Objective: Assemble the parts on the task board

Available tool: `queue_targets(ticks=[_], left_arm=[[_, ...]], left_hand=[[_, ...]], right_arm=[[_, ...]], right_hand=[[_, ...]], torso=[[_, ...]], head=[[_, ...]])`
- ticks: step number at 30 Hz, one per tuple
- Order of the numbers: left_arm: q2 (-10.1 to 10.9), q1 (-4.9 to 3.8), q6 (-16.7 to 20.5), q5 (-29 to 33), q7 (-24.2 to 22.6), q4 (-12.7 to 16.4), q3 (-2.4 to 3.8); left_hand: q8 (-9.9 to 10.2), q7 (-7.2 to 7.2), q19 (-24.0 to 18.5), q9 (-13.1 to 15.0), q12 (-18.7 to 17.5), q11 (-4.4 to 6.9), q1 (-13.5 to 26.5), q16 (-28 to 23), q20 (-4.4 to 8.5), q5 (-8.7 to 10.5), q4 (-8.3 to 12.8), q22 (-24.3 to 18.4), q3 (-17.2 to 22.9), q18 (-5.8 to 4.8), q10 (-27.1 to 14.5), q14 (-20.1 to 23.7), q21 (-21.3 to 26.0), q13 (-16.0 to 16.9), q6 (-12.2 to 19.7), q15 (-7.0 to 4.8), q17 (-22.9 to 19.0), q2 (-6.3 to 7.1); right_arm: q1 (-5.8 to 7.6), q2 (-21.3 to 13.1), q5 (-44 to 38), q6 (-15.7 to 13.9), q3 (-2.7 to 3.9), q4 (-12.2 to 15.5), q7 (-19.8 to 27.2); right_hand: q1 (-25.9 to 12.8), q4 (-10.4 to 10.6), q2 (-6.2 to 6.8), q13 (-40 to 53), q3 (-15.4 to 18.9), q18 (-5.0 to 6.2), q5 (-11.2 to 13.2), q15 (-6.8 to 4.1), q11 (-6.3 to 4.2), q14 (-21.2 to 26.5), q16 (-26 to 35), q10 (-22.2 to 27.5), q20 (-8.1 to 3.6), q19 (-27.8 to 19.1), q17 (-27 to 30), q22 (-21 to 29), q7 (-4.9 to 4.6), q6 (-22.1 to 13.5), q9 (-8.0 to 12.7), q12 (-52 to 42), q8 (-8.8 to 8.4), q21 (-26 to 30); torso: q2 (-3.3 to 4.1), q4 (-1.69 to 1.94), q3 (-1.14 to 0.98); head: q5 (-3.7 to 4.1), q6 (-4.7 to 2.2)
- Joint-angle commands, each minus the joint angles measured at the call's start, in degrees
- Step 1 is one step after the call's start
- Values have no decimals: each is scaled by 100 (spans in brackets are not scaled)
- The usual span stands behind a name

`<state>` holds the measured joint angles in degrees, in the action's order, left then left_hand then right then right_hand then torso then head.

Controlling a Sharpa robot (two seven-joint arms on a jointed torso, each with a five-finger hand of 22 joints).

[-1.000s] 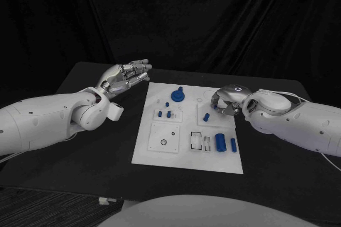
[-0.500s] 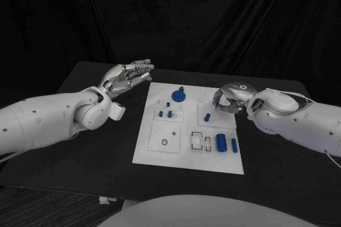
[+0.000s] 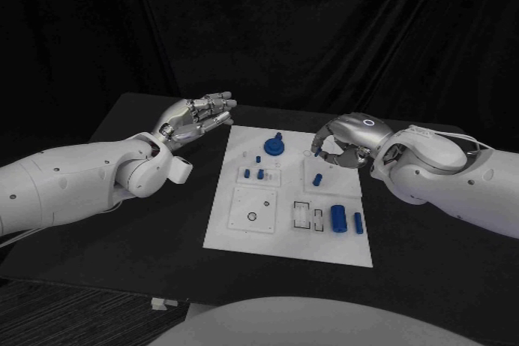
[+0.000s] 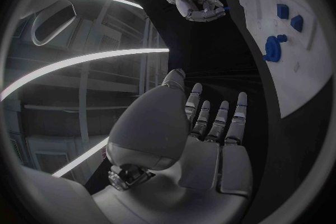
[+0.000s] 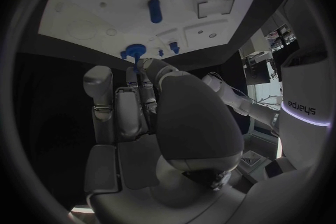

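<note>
The right silver hand (image 3: 338,144) is curled inward over the 1 o'clock corner of the flat white plastic task board (image 3: 283,241). In the left wrist view its fingertips are pinched on what looks like a small thin blue peg (image 4: 225,8), held above the board and not touching it. The piece is too small to tell its shape.

On the board at about 2 o'clock from its middle, just under that hand, stands a short blue upright pin (image 3: 317,179). At 12 o'clock sits a round blue knob with a stub on top (image 3: 273,145). At 10 o'clock is a cluster of small blue blocks (image 3: 255,173). At 4 o'clock a thick blue cylinder (image 3: 337,217) lies beside a slimmer blue rod (image 3: 357,223), close together. Just inboard of them are two dark-outlined rectangular recesses (image 3: 306,215).

The left silver hand (image 3: 196,117) is released, palm sideways and fingers extended, holding nothing. It hovers above the black table (image 3: 130,233) at 10 o'clock off the board, apart from its edge.
</note>
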<state>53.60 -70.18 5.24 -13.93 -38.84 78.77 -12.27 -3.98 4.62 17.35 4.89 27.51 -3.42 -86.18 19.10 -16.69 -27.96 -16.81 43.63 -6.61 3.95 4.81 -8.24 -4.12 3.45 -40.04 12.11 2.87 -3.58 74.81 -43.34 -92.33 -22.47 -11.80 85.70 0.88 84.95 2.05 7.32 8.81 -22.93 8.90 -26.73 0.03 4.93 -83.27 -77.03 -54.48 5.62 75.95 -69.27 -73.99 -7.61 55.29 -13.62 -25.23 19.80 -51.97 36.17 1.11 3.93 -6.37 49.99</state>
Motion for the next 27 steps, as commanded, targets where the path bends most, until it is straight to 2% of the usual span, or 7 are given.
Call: queue_targets(ticks=[1,4,8,14,20,21,27], left_arm=[[-8,19,-110,35,-1307,14,5],[-10,35,-145,35,-1305,-3,5],[-12,66,-170,35,-1304,-9,5],[-19,94,-191,35,-1291,-9,5],[-42,107,-203,35,-1280,-12,5],[-47,109,-204,35,-1278,-14,5],[-68,114,-220,35,-1265,-25,5]], left_hand=[[32,28,-9,-46,97,-59,-31,77,-1,-31,38,58,31,23,-24,-69,-56,-50,-17,50,-15,-40],[35,29,-9,-48,86,-60,-35,63,-1,-33,39,56,28,22,-28,-62,-56,-51,-4,52,-17,-35],[38,31,-9,-50,76,-60,-37,56,-1,-36,39,54,22,22,-32,-58,-56,-53,9,53,-18,-29],[38,31,-9,-49,85,-61,-41,69,-1,-46,39,51,20,22,-34,-63,-55,-53,6,55,-17,-28],[39,33,-9,-50,81,-64,-48,73,-1,-55,39,47,20,22,-37,-65,-54,-53,12,59,-17,-32],[39,33,-9,-50,81,-64,-48,73,-1,-55,39,47,20,22,-37,-65,-54,-53,12,59,-17,-32],[39,34,-8,-50,79,-67,-57,82,-1,-64,39,43,23,21,-41,-70,-54,-54,12,64,-16,-41]], right_arm=[[-5,85,8,-23,2,237,-133],[-58,216,-16,50,1,318,-116],[-174,458,-176,127,1,331,-70],[-364,801,-371,181,1,210,-43],[-485,1027,-436,251,1,97,-60],[-498,1046,-440,263,1,88,-67],[-575,1136,-454,293,1,32,-91]], right_hand=[[-57,-20,-25,142,-339,-187,56,-49,-83,5,9,-442,-19,-20,26,-691,-16,56,-81,-54,-66,-160],[-41,-47,-7,136,-351,-180,52,-53,-84,13,23,-448,-25,-38,48,-682,-15,53,-80,-45,-79,-127],[-40,-53,-4,134,-356,-172,48,-54,-82,19,33,-448,-27,-57,62,-671,-18,47,-78,-40,-87,-84],[-42,-56,-1,132,-360,-173,42,-53,-80,20,32,-449,-28,-59,60,-671,-21,40,-76,-36,-97,-86],[-44,-66,3,127,-369,-171,29,-52,-77,20,32,-449,-30,-67,59,-668,-27,23,-70,-27,-119,-77],[-44,-66,3,127,-369,-171,29,-52,-77,20,32,-449,-30,-67,59,-668,-27,23,-70,-27,-119,-77],[-50,-71,7,124,-373,-172,26,-50,-73,16,23,-448,-30,-69,44,-667,-32,8,-65,-20,-138,-78]], torso=[[3,-2,0],[3,-2,1],[-4,-8,2],[-6,-10,-3],[-3,-5,-4],[-1,-2,-10],[0,-2,-9]], head=[[-40,1],[-109,1],[-164,1],[-199,1],[-184,1],[-181,1],[-171,1]])
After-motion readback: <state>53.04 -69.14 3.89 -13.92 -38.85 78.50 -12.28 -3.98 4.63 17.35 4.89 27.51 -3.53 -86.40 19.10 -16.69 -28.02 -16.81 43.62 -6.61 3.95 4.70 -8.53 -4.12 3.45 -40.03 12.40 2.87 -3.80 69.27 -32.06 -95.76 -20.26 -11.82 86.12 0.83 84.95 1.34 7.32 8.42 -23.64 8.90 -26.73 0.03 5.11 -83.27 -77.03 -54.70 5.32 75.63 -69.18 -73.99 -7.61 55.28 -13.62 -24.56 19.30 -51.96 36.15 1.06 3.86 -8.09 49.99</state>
